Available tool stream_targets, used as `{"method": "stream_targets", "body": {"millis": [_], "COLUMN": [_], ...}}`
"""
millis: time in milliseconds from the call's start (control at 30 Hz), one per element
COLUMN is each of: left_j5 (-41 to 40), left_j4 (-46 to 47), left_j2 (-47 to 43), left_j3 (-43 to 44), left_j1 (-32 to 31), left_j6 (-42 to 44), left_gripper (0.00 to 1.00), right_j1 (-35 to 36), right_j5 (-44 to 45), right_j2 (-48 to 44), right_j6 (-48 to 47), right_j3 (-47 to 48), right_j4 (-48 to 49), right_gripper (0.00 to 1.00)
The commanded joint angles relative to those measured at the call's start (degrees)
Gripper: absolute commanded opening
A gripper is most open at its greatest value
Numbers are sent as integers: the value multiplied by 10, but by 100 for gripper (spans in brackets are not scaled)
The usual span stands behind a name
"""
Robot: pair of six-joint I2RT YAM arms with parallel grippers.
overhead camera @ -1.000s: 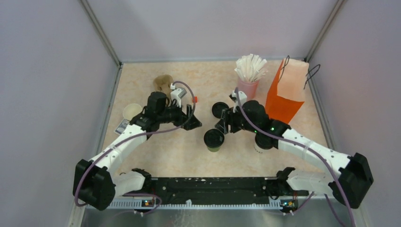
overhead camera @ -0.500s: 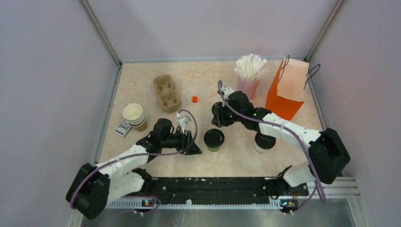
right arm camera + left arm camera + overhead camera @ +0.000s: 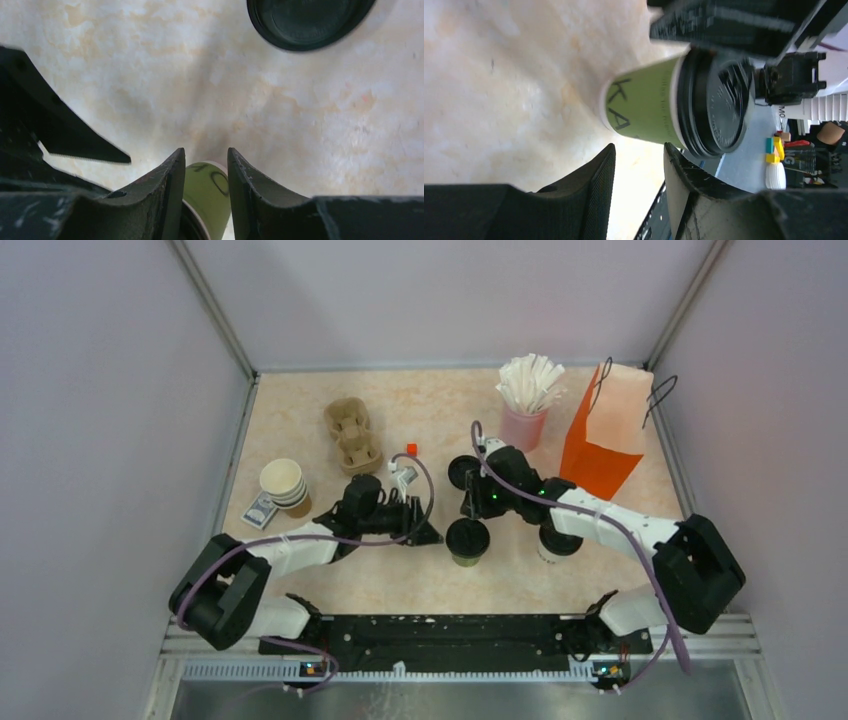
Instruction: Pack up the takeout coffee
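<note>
On the table (image 3: 390, 580), the takeout coffee (image 3: 467, 540) had shifted slightly right; the left claw (image 3: 639, 150) stood slightly apart beside it; the right claw (image 3: 206, 155) hung over its lid, grip impossible to tell; pickup seemed near.

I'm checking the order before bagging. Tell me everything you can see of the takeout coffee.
The takeout coffee is a small paper cup with an olive-green wall, black lettering, a pale base rim and a round black plastic lid pressed on. It stands upright on the table, mid-front. The right pincer straddles it from its far side; actual contact is unclear. The left pincer sits just beside it, jaws empty.
</note>
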Motion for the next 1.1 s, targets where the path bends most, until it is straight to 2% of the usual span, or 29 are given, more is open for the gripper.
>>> {"method": "stream_targets", "body": {"millis": [0,167,300,433,533,633,700,800,900,1067], "left_j5": [-12,-21,-47,-46,-29,-19,-16,-11,-5,-16], "left_j4": [37,-17,-71,-126,-161,-202,-215,-217,-208,-202], "left_j2": [33,68,64,37,10,-19,-34,-47,-43,-20], "left_j3": [60,111,140,156,164,167,165,158,155,155], "left_j1": [4,16,26,26,25,17,1,-17,-38,-74], "left_j6": [29,60,100,131,140,146,151,153,152,151], "left_gripper": [46,46,49,58,61,66,71,76,78,82], "right_j1": [-3,-1,-1,-2,-2,0,13,70,101,136], "right_j5": [18,19,61,121,134,80,55,65,19,20], "right_j2": [-79,-152,-188,-237,-263,-297,-330,-387,-422,-478], "right_j6": [57,108,125,105,76,77,114,174,218,261], "right_j3": [-63,-147,-170,-137,-77,-60,-76,-105,-134,-145], "right_j4": [0,20,-4,-72,-146,-195,-212,-222,-214,-268], "right_gripper": [36,37,43,46,47,47,47,58,59,58]}}
